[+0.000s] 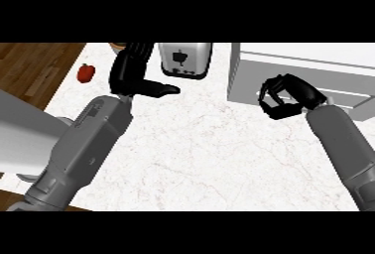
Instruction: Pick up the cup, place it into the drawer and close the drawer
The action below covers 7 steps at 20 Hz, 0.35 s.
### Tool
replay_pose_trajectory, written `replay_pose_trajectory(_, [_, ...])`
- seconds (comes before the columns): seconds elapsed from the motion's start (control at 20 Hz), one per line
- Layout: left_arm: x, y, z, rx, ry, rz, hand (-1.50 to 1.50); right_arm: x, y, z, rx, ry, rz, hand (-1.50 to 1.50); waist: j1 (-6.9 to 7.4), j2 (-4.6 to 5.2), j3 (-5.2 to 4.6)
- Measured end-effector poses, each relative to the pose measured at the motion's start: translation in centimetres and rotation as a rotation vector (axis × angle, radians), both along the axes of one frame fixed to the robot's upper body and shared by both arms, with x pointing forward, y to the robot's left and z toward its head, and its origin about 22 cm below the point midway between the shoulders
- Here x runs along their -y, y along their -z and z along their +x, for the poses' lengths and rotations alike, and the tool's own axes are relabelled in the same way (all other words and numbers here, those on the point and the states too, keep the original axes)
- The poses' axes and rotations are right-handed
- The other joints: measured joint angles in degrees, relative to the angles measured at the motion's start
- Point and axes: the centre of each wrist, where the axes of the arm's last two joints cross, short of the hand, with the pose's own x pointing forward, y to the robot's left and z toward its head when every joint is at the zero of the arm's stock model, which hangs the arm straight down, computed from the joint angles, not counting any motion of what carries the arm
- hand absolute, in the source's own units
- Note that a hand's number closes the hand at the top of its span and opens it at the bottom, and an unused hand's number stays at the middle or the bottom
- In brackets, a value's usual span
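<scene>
At the far edge of the white marble desk [212, 149], what seems to be the cup [117, 45] shows only as a tan sliver, cut off by the view's top and partly hidden behind the left robot hand [132, 74]; too little shows to tell its shape or whether the fingers touch it. The left robot hand points away from the robot, fingers fairly straight, thumb [162, 90] spread out to the right; its grey forearm [88, 144] rises from the lower left corner. Just right of that hand stands a silver toaster [184, 59], its back cut off at the top; left of the hand lies a red pepper [86, 73], near the desk's edge and the wooden floor [33, 69]. On the right, a white drawer unit [307, 62] runs out of view; whether its drawer stands open is hard to make out. The right robot hand [304, 92] hangs in front of it, fingers curled inward round nothing visible; its forearm [344, 144] enters from the lower right.
</scene>
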Motion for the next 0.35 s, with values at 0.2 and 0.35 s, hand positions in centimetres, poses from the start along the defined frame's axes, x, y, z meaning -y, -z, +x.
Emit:
replay_pose_trajectory(0.2, [-0.24, 0.07, -0.15, -0.001, 0.016, -0.011, -1.5, 0.75, -0.31, -0.13, -0.027, -0.011, 0.04, 1.5, 0.59, 0.22, 0.16])
replay_pose_trajectory(0.35, [-0.6, 0.19, -0.24, -0.002, 0.019, -0.012, -1.5, 1.17, -0.55, -0.21, -0.041, -0.02, 0.057, 1.5, 0.92, 0.42, 0.28])
